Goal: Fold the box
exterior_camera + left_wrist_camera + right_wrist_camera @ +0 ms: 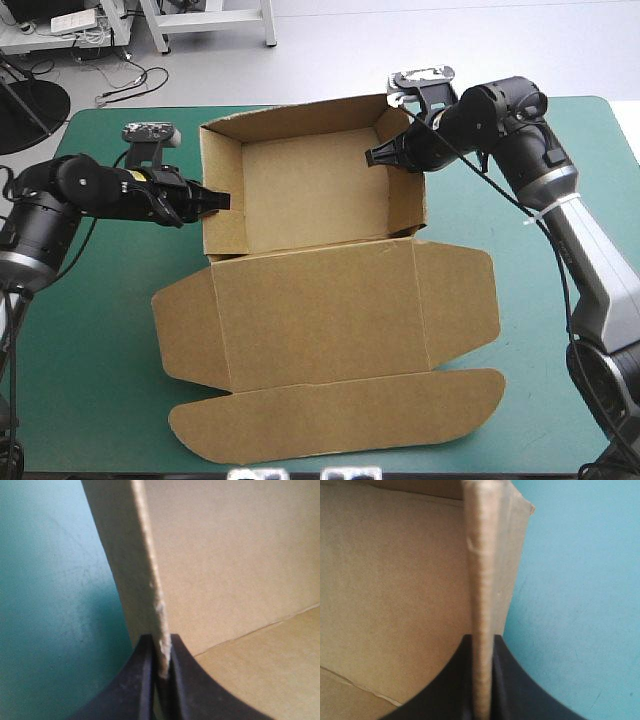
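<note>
high view: the box (310, 190) is held above the teal-green surface (100, 330) as an open tray, walls raised, its lid (320, 300) flat toward the near edge. the left hand (222, 200) meets the left wall and the right hand (372, 157) the right wall.
left wrist view: the black fingers are clamped on the wall's rim.
right wrist view: the same, clamped on a doubled wall.
judgement: light, stiff board that will crease if pinched hard; best held at the rims.
</note>
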Controlling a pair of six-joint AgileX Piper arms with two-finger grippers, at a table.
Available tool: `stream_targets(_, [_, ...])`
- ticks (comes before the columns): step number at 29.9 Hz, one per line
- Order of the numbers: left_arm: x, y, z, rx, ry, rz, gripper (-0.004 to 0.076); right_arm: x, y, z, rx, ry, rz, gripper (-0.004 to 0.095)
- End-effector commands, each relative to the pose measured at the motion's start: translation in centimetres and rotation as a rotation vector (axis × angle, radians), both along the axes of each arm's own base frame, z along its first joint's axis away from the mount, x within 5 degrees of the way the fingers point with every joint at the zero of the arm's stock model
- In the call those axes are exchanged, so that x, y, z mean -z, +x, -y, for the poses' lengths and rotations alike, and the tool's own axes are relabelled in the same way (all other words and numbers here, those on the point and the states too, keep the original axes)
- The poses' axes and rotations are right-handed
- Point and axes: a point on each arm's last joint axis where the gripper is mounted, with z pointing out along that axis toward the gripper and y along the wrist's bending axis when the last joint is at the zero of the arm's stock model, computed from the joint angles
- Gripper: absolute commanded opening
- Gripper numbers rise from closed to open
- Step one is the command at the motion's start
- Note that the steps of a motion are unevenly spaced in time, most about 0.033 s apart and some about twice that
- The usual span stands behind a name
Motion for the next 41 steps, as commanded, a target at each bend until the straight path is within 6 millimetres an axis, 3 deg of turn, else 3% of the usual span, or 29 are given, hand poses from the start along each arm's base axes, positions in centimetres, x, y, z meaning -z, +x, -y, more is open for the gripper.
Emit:
stream_targets(1, [-0.7,0.2,1.7,-0.029,-0.006,0.046,-0.0010,0.0,-1.6,-0.5,-0.042,0.058,-0.034,-0.0016])
stream_targets(6, [1.9,1.5,3.5,-0.027,0.039,-0.063,-0.0010,5.4,-1.9,-1.3,-0.037,-0.014,-0.152,-0.0017])
stream_targets(9, [4.0,2.3,4.8,-0.017,0.060,-0.151,-0.0010,7.4,-2.1,-1.5,-0.018,-0.008,-0.188,-0.0017])
stream_targets(19, [8.8,3.7,7.9,0.051,0.217,-0.246,-0.0009,10.5,-1.6,-1.3,0.054,-0.036,-0.225,-0.0019])
stream_targets(27, [10.0,4.1,8.2,0.131,0.263,-0.257,-0.0008,13.7,-0.5,-1.8,0.052,-0.089,-0.310,-0.0010])
stream_targets(29, [10.0,4.1,8.2,0.131,0.262,-0.251,-0.0008,13.9,-0.4,-1.7,0.036,-0.113,-0.316,0.0051])
stream_targets(32, [10.0,4.2,8.2,0.145,0.272,-0.241,0.0009,13.9,-0.4,-1.6,0.034,-0.134,-0.316,0.0254])
stream_targets(36, [10.0,4.1,8.2,0.204,0.302,-0.222,0.0125,13.8,-0.5,-1.5,0.034,-0.137,-0.314,0.0500])
stream_targets(41, [10.0,4.1,8.2,0.275,0.333,-0.193,0.0363,13.8,-0.4,-1.4,0.036,-0.137,-0.314,0.0540])
